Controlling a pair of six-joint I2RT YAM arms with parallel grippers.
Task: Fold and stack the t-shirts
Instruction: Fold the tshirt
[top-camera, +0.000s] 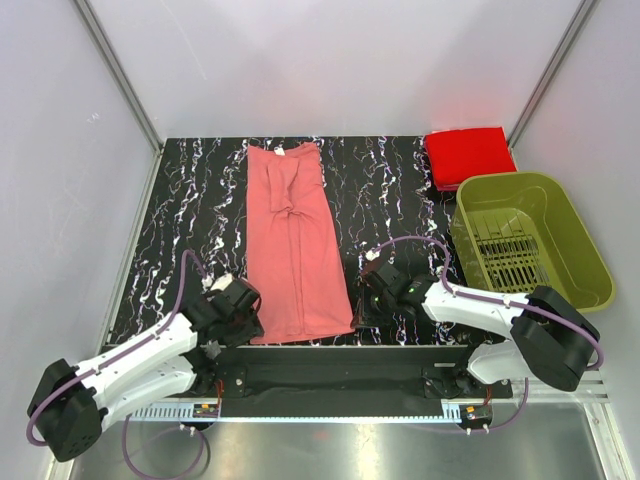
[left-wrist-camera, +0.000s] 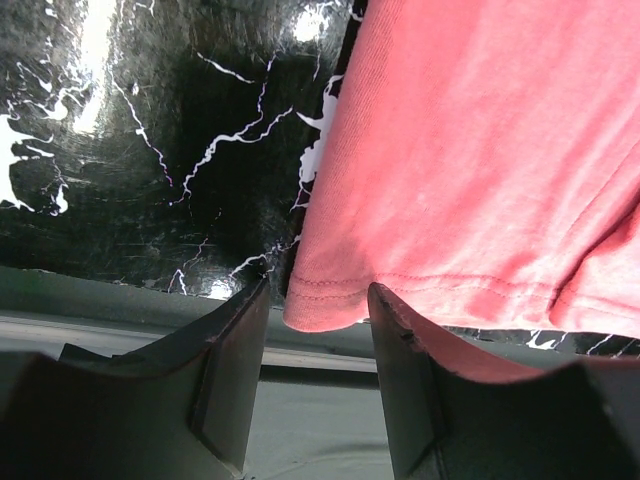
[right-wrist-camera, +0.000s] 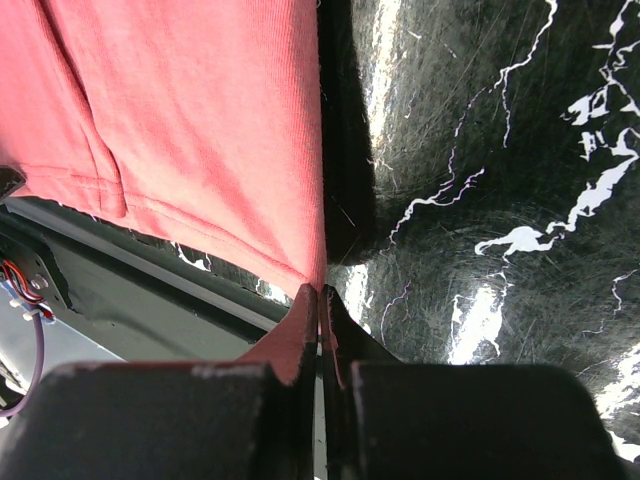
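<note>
A salmon-pink t-shirt (top-camera: 295, 250) lies folded into a long strip down the middle of the black marbled table, collar at the far end. My left gripper (left-wrist-camera: 318, 290) is at its near left corner, open, with that hem corner (left-wrist-camera: 320, 305) lying loose between the fingertips. In the top view, the left gripper (top-camera: 252, 325) sits by the near table edge. My right gripper (right-wrist-camera: 320, 290) is shut, pinching the shirt's near right corner, and the cloth (right-wrist-camera: 200, 110) runs up from its tips. A brighter red t-shirt (top-camera: 468, 155) lies folded at the back right.
An olive-green plastic basket (top-camera: 575, 235) stands at the right, just in front of the red shirt. Grey walls close in the table on three sides. The table's near edge and the arms' mounting rail (top-camera: 330, 375) run just behind both grippers.
</note>
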